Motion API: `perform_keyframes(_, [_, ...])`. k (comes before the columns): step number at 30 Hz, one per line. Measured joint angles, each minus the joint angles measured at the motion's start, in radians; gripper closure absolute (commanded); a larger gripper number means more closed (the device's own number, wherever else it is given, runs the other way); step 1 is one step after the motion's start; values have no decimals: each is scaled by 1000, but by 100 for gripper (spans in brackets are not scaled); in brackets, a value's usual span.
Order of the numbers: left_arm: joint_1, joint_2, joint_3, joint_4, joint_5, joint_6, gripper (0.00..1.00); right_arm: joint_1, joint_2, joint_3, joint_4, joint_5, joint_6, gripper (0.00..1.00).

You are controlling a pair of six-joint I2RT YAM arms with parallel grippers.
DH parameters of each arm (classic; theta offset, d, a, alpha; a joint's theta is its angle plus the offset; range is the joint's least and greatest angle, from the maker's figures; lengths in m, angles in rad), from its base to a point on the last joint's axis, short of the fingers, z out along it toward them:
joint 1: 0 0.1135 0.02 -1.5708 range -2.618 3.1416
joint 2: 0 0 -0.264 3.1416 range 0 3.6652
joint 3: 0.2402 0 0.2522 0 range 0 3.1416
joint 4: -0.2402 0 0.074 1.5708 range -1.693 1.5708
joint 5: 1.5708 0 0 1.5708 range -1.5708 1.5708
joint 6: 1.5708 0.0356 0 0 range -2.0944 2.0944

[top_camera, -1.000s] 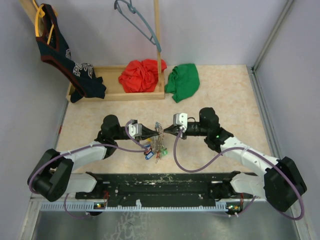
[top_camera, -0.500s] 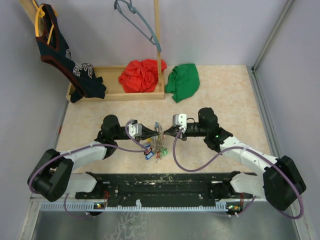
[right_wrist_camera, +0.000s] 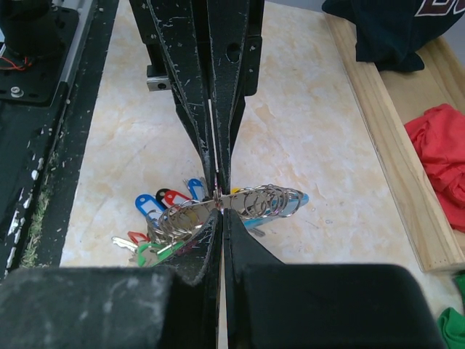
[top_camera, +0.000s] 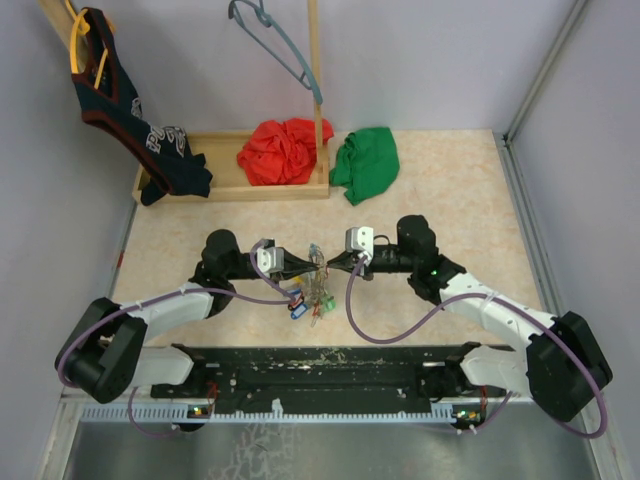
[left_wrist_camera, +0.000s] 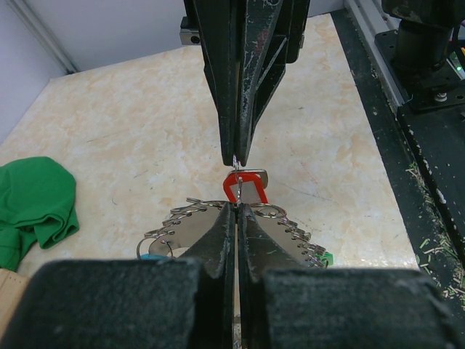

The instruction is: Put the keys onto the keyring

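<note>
Down near the front edge, the keys [top_camera: 313, 296] hung in a bunch under the keyring [right_wrist_camera: 251, 198], red, blue and green tags low over the table [top_camera: 450, 190]. Right above them, the left gripper [top_camera: 306, 262] and the right gripper [top_camera: 330, 263] met tip to tip, each pinched tight on the keyring, holding it up between them. Further back lay a green cloth [top_camera: 366, 163], and a red cloth [top_camera: 283, 150] sat in the wooden tray [top_camera: 230, 185]

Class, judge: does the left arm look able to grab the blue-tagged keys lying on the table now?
Probably not yet. The left claw is shut on the keyring, which the right claw also pinches; the blue-tagged keys lie uncovered just below.
</note>
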Motion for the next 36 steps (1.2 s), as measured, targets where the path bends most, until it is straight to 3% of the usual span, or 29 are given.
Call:
perform_keyframes(25, [0, 2, 0, 2, 7, -7, 100, 0, 15, 24, -2, -33, 21, 100])
perform_keyframes(36, [0, 1, 0, 3, -3, -5, 100, 1, -18, 26, -14, 24, 39, 100])
